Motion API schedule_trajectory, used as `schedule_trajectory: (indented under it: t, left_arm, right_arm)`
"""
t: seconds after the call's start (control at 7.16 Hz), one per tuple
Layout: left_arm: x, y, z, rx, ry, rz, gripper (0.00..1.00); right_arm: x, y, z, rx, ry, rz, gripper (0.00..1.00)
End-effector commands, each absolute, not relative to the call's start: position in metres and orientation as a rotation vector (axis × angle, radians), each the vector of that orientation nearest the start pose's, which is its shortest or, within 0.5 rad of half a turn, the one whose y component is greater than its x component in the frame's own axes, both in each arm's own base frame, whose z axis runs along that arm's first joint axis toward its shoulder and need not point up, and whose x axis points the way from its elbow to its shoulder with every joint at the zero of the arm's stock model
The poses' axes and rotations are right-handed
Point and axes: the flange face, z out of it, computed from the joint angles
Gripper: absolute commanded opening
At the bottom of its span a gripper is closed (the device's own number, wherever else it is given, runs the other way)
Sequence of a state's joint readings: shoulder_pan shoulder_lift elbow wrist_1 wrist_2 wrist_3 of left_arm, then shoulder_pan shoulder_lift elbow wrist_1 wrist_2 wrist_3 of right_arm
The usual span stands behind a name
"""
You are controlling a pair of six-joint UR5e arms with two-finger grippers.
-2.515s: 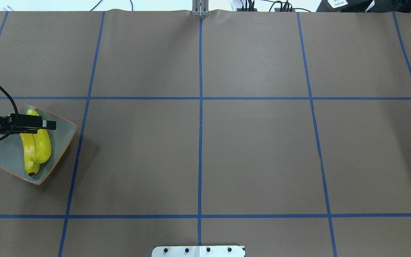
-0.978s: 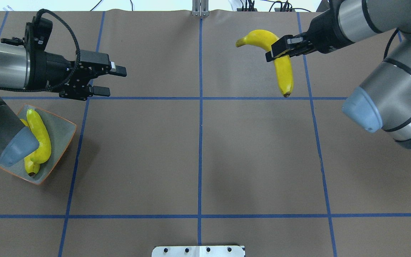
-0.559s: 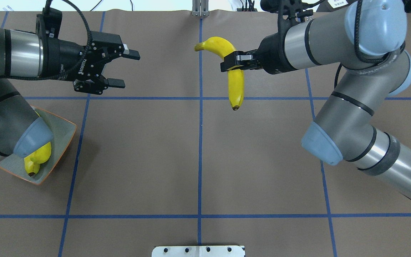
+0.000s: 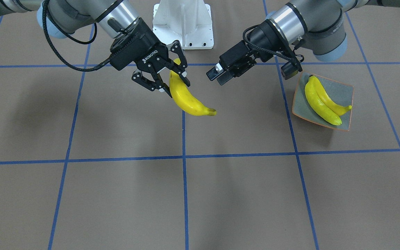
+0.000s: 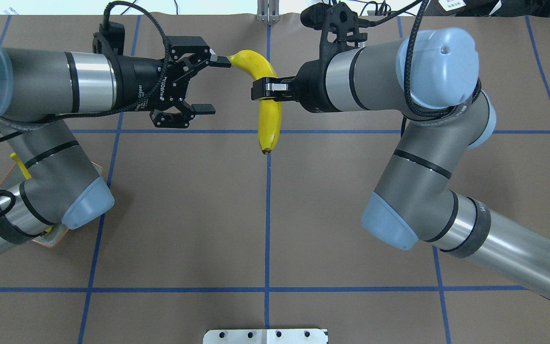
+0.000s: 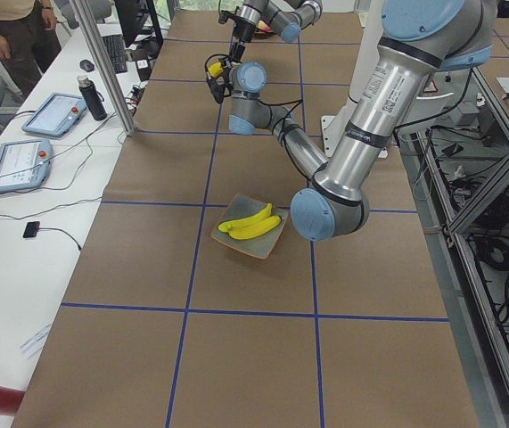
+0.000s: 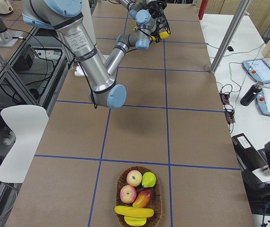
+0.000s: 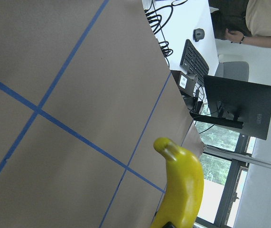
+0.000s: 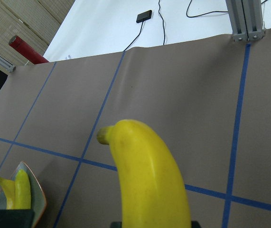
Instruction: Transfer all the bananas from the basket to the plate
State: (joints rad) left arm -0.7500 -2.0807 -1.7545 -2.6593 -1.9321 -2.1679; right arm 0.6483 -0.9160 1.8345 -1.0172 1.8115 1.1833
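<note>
My right gripper point(image 5: 266, 91) is shut on one yellow banana point(image 5: 269, 112), held in the air over the table's centre line, dark tip hanging toward the robot. The same banana point(image 4: 188, 100) shows in the front view under the right gripper point(image 4: 171, 82), and fills the right wrist view point(image 9: 149, 180). My left gripper point(image 5: 213, 86) stands open just left of it, its far fingertip close to the stem, nothing between the fingers. The plate point(image 4: 346, 92) holds two bananas point(image 4: 321, 100). The basket point(image 7: 120, 182) at the table's right end holds two more bananas point(image 7: 134, 211).
In the overhead view my left arm hides most of the plate point(image 5: 48, 239). Apples point(image 7: 134, 178), a pear and a mango share the basket. Tablets, a bottle and cables lie on the side table point(image 7: 267, 90). A person point(image 6: 13, 27) stands beyond the far side.
My right gripper has carried the banana left to the centre line. My left gripper, still open, has moved right to meet it. The left arm now covers most of the plate.
</note>
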Motion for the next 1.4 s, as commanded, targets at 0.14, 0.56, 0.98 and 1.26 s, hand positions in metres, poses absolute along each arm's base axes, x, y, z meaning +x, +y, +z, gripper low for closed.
schedule_trajectory:
  t: [0.14, 0.56, 0.98, 1.26]
  left_arm:
    - [0.365, -0.468, 0.164, -0.125, 1.813, -0.662, 1.0]
    - [0.367, -0.467, 0.167, -0.124, 1.809, -0.661, 0.73]
    - [0.366, -0.466, 0.171, -0.119, 1.813, -0.655, 0.0]
    - [0.365, -0.465, 0.171, -0.121, 1.816, -0.656, 0.0]
  right_arm:
    - [-0.443, -0.416, 0.076, 0.55, -1.447, 0.035, 0.0]
    - [-0.445, -0.407, 0.072, 0.547, -1.471, 0.029, 0.0]
    - [-0.444, -0.408, 0.073, 0.549, -1.469, 0.031, 0.02]
    - [-0.445, -0.412, 0.083, 0.56, -1.445, 0.072, 1.0]
